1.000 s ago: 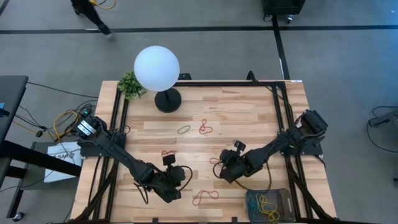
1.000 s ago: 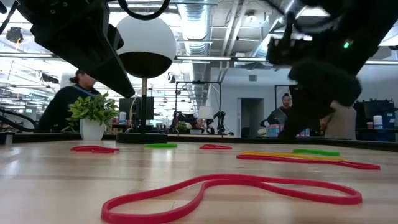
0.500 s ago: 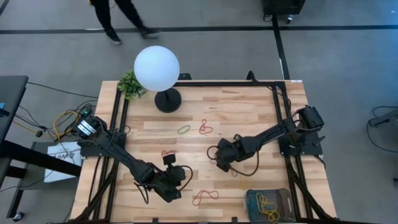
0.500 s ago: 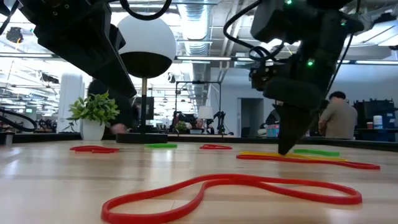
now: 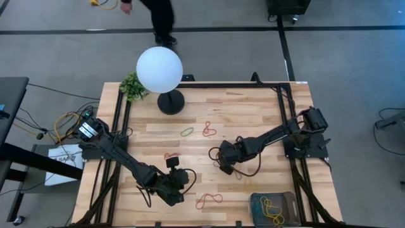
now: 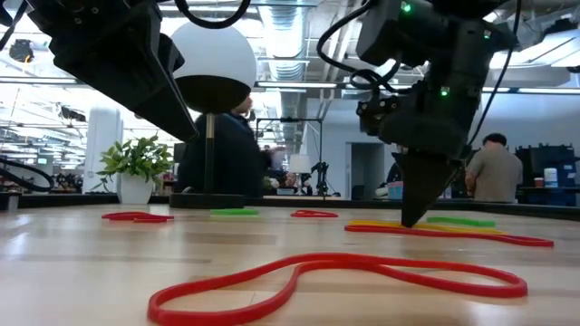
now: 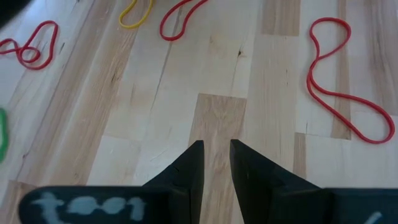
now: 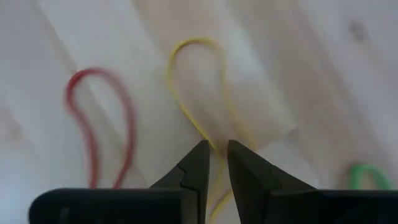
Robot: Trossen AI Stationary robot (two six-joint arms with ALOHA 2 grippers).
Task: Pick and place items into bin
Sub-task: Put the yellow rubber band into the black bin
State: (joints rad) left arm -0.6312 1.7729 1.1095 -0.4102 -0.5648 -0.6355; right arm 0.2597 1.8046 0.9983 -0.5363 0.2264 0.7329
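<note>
Right gripper [image 8: 213, 144] down at the worktop [image 5: 253, 114], tips on either side of the yellow band [image 8: 193, 81]. Fingers stand a narrow gap apart; strand runs into that gap, not yet pinched as far as I can judge. Band's long axis runs straight ahead of the tips. Red band [image 8: 99, 124] lies just beside it, clear of the fingers. Bin [image 5: 273, 208] near, back towards the front edge. Left gripper [image 7: 216, 144] waits, slightly parted, empty, well apart from this band.

Grey floor [image 5: 354, 57], open office beyond.
</note>
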